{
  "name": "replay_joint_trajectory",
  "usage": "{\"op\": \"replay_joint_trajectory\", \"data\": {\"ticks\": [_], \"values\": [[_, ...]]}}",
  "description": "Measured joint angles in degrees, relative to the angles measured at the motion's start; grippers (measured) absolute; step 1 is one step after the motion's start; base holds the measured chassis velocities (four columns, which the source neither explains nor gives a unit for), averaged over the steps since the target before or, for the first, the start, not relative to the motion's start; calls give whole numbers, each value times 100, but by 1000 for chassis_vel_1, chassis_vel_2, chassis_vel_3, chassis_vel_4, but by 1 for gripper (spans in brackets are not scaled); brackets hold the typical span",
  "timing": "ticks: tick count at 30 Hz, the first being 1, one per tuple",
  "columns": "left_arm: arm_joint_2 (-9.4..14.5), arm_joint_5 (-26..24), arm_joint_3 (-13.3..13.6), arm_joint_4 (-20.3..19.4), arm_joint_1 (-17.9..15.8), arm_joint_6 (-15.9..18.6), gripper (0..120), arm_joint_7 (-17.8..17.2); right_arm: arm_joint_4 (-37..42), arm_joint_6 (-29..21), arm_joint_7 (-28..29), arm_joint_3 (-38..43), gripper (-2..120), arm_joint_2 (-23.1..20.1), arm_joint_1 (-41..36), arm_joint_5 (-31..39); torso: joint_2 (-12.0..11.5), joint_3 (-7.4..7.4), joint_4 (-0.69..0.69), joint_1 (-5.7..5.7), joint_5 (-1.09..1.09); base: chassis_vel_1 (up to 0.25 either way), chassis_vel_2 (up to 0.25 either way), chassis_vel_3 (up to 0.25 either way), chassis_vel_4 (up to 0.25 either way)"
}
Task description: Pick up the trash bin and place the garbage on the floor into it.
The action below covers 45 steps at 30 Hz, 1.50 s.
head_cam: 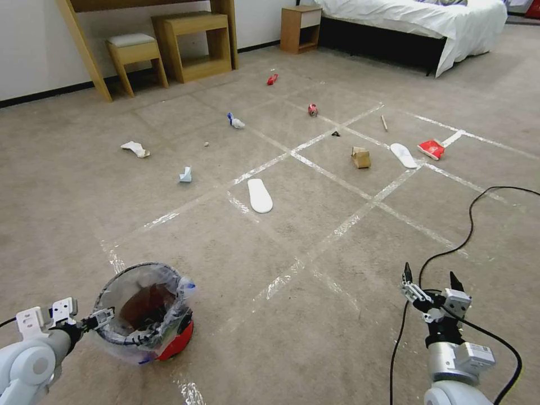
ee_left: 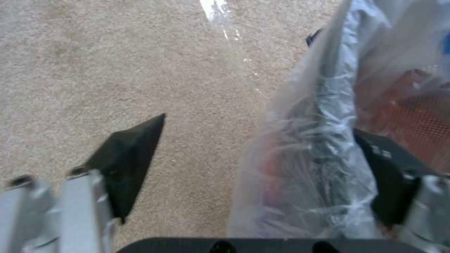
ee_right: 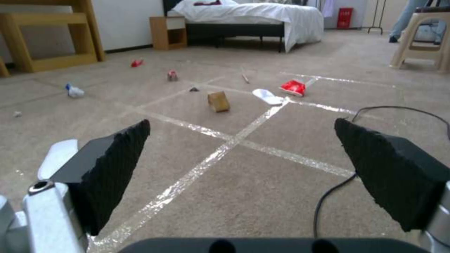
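The red trash bin (head_cam: 147,313) with its clear bag liner stands on the floor (head_cam: 315,337) at the near left. My left gripper (head_cam: 100,320) is open at its rim; in the left wrist view the bagged rim (ee_left: 319,151) sits between the spread fingers (ee_left: 126,158). My right gripper (head_cam: 430,286) hovers open and empty at the near right. Garbage lies ahead: a white slipper sole (head_cam: 260,195), a second sole (head_cam: 403,155), a red wrapper (head_cam: 431,148), a cardboard box (head_cam: 360,157), a red can (head_cam: 313,109), a white-and-blue wad (head_cam: 235,121) and a stick (head_cam: 384,122).
A black cable (head_cam: 478,225) snakes over the carpet by my right arm. More litter lies further left: a white wad (head_cam: 135,148) and a pale blue piece (head_cam: 185,175). Wooden furniture (head_cam: 191,45), a nightstand (head_cam: 301,28) and a bed (head_cam: 416,22) line the back.
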Motion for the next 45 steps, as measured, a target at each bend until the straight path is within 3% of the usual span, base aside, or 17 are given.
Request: {"op": "replay_joint_trajectory", "data": {"ticks": [3, 8, 10, 16, 21, 23, 36, 45], "values": [[-3, -2, 6, -26, 8, 9, 78, 0, -26, 0, 2, -5, 100, -8, 30, 6, 0, 0, 0, 0, 0, 0, 0, 0, 0], [-10, -48, 65, -137, 30, 89, 54, -23, -79, -12, 9, -44, 100, -15, 119, 29, 0, 0, 0, 0, 0, 0, 0, 0, 0], [-12, -46, 71, -138, 30, 92, 53, -28, -85, -13, 11, -48, 100, -15, 127, 31, 0, 0, 0, 0, 0, 0, 0, 0, 0], [-41, -34, 95, -150, 50, 94, 26, -44, -160, -23, 23, -74, 100, -22, 193, 37, 0, 0, 0, 0, 1, 0, 0, 0, 0], [-38, -35, 92, -167, 58, 94, 14, -32, -167, -26, 32, -80, 100, -22, 200, 36, 0, 0, 0, 0, 0, 0, 0, 0, 0], [-39, -26, 84, -190, 70, 74, 3, 37, -167, -42, 46, -93, 100, -21, 200, 36, 0, 0, 0, 0, -1, 0, 0, 0, 0], [-228, -43, -72, -326, 59, -8, 1, 55, -204, -125, 87, -120, 100, -144, 175, 244, 0, 0, 0, 0, -1, 0, 0, 0, 0], [-455, -402, -434, -722, 159, 78, 1, -181, -127, -140, 96, -34, 100, -318, 130, 557, 0, 0, 0, 0, 0, 0, 0, 0, 0]]}}
